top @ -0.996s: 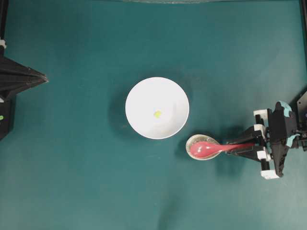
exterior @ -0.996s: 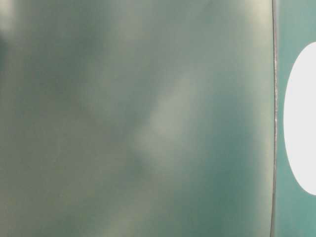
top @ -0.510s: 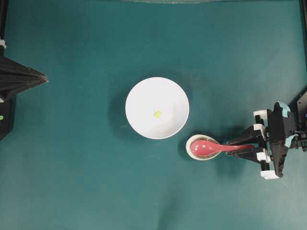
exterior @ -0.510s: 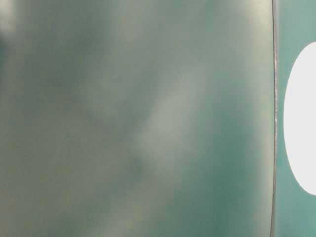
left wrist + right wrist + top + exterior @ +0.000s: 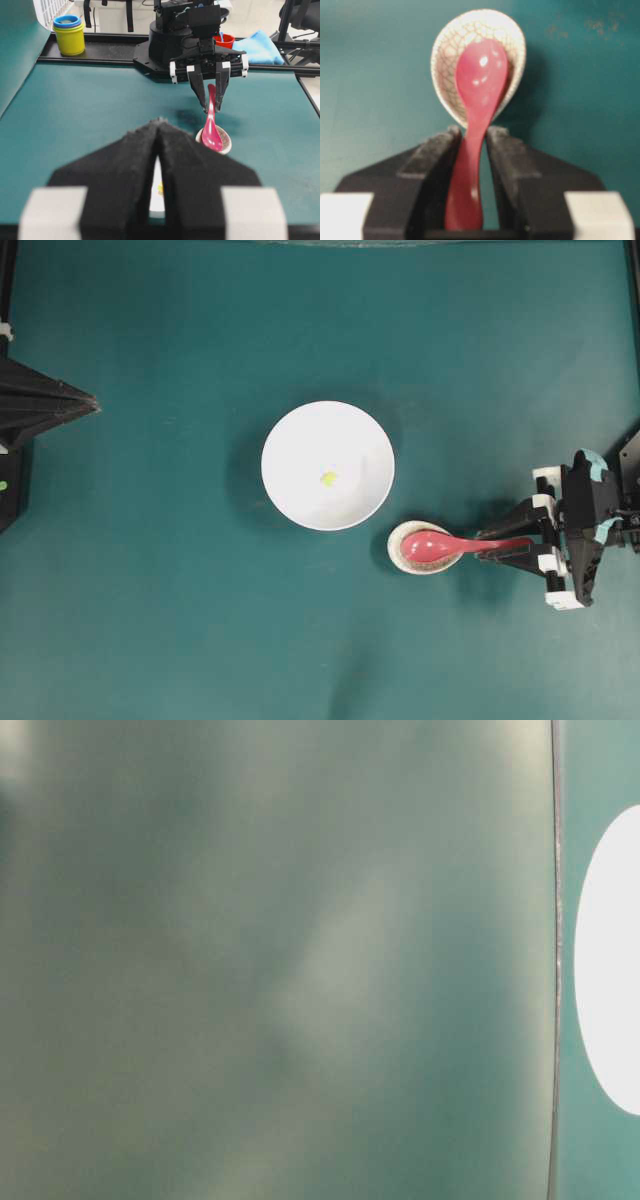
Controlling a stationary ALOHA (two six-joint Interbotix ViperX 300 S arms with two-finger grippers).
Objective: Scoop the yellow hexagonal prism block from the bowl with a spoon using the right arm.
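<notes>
Seen from the left arm's own camera, the left tool [image 5: 158, 125] fills the near foreground, its two black fingers pressed together with nothing between them, parked above the teal surface [image 5: 75, 125]. Just beyond it lies the large white bowl [image 5: 300, 440], mostly hidden from this camera but plain from overhead, with the yellow hexagonal prism block [image 5: 327, 478] lying loose near the middle of its floor. Farther on and slightly right, just beside the bowl but not touching it, a small speckled spoon rest [image 5: 397, 550] holds the scoop of the pink-red spoon [image 5: 435, 546], whose handle slants away toward the right arm. The right tool [image 5: 472, 135] stands around that handle with its jaws partly parted: a sliver of teal shows between the handle and one finger, so the spoon looks straddled, not clamped, its weight on the rest. At the far edge stand a yellow cup stack [image 5: 70, 35], a red cup [image 5: 227, 40] and a blue cloth [image 5: 260, 47]. By this reading no part of the scoop is done: the spoon must be gripped firmly, lifted, carried to the bowl and slid under the block.
</notes>
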